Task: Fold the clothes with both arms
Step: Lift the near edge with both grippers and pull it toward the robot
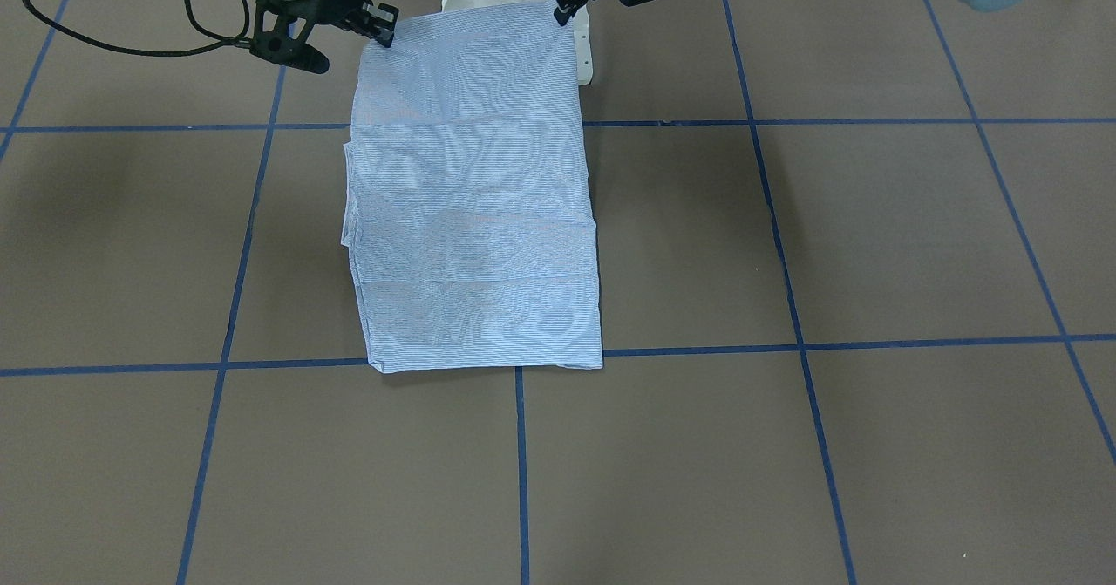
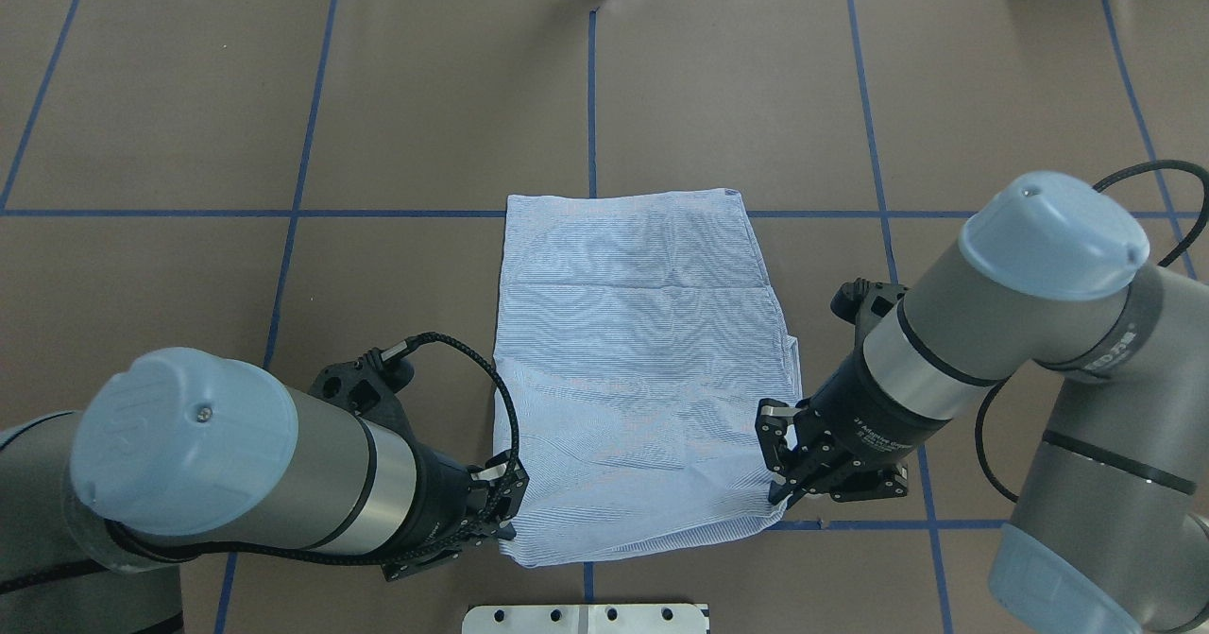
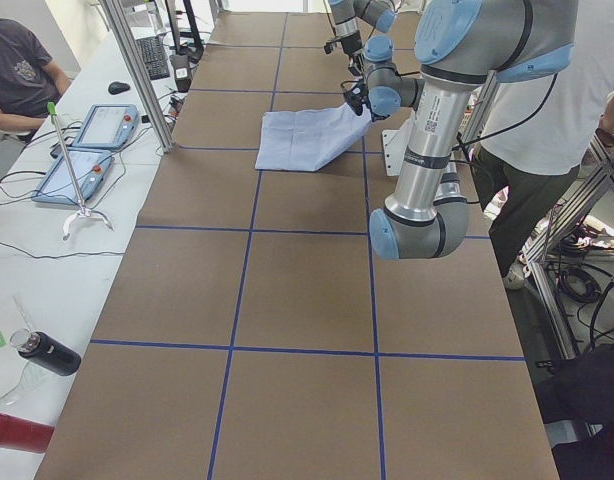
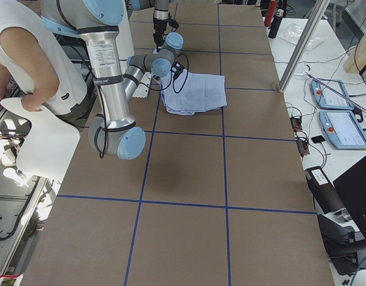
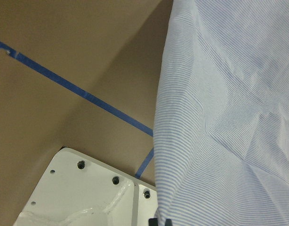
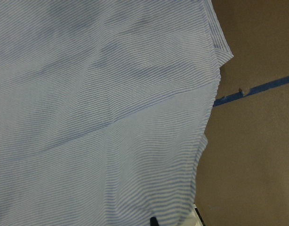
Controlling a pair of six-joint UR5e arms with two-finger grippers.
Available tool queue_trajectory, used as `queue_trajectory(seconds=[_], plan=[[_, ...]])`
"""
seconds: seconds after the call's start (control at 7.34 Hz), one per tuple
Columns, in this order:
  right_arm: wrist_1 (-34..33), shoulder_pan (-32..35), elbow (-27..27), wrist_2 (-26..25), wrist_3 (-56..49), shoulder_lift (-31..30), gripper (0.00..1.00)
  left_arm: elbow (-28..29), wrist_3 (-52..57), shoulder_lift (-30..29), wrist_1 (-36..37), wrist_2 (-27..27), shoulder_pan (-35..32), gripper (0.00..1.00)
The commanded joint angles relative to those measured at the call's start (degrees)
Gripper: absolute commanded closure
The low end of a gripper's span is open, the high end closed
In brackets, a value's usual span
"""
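Shirt (image 2: 642, 360): centre of the overhead view; folded into a long rectangle; far end flat on the table (image 2: 425, 95), near edge raised off it.
Left gripper (image 2: 505, 502): lower left of the shirt; jaws pinched on the near left corner.
Right gripper (image 2: 779, 488): lower right of the shirt; jaws closed on the near right corner.
Why held so: likely both corners are gripped level to keep the edge taut; this would let it be carried over the far end for the next fold.
Surface: matte brown; blue tape (image 2: 302, 214) grid; white base plate (image 2: 586, 618) at bottom centre.
Room: bench with pendants (image 3: 97, 127) and a bottle (image 3: 47, 353) along the left of the left side view; a seated person (image 3: 17, 75) upper left.
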Motion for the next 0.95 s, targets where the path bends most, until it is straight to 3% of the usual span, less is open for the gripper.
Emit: queue_trajectory(seconds=[0.0,0.55,0.82], plan=[[-0.01,-0.45,0.71,3.52,0.47,0.19,1.0,-2.07,0.52,-0.08,2.5,-3.79,-0.52,1.0],[-0.01,-6.18,1.07,3.79,5.75,3.25,1.0,-6.39,0.25,-0.52,7.96,-8.38,0.0,1.0],[0.08,-0.42,-2.42,3.09,4.96,5.97,1.0,-3.25,1.3,-0.69,7.79,-8.03,-2.09,1.0]])
